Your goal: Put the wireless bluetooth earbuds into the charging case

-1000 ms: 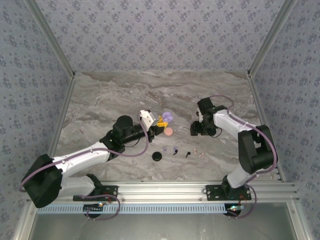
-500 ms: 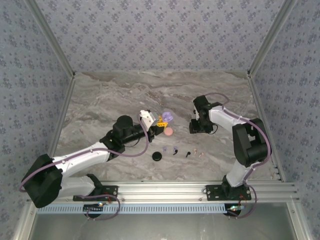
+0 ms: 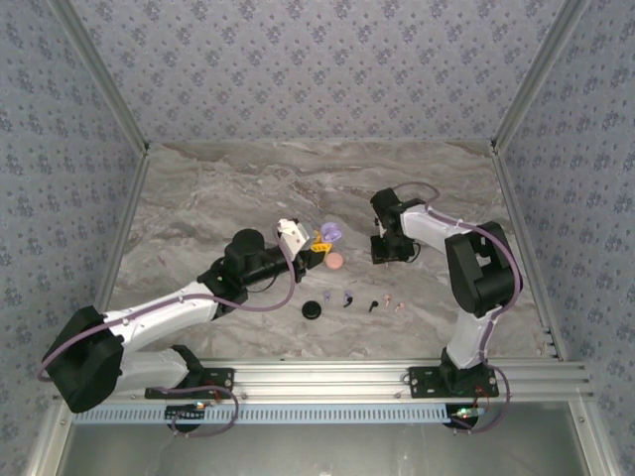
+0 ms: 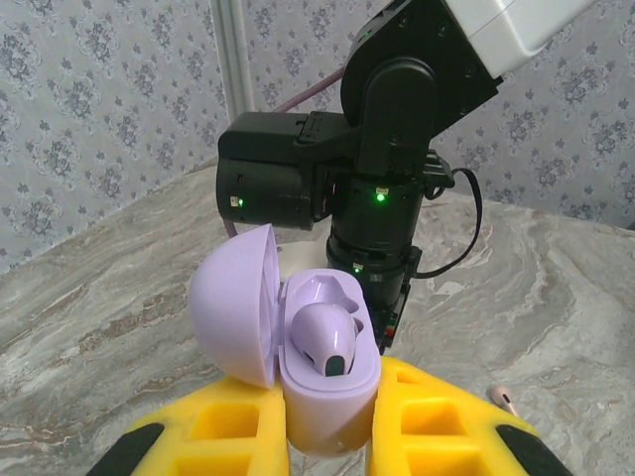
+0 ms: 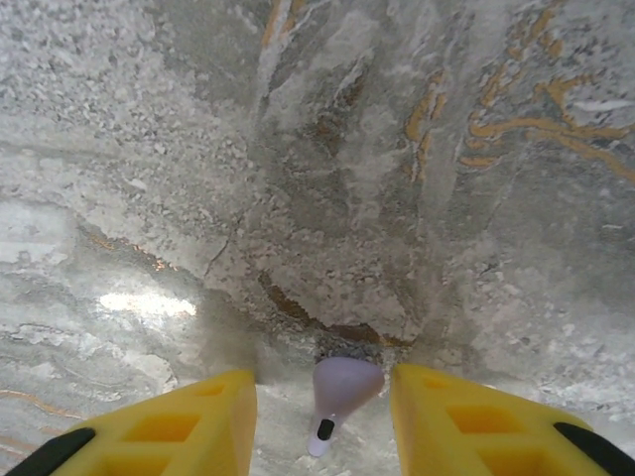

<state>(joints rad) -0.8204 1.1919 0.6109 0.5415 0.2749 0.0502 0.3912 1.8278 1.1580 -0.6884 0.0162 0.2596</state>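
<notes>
Top external view: the left arm (image 3: 169,312) reaches well above the table (image 3: 218,188); the right arm (image 3: 437,228) bends back, its wrist pointing down. The left gripper (image 4: 332,434) squeezes the open lilac charging case (image 4: 317,397), one lilac earbud (image 4: 322,342) inside. The right gripper (image 5: 322,416) stands partly open around a second lilac earbud (image 5: 345,385) on the table.

I see my right gripper (image 3: 381,250) sitting farther left on the bench (image 3: 198,208) than a second ago, its arm a little straighter at the elbow, its jaws drawn narrower and now flanking a lilac earbud (image 5: 340,385) closely on either side.
</notes>
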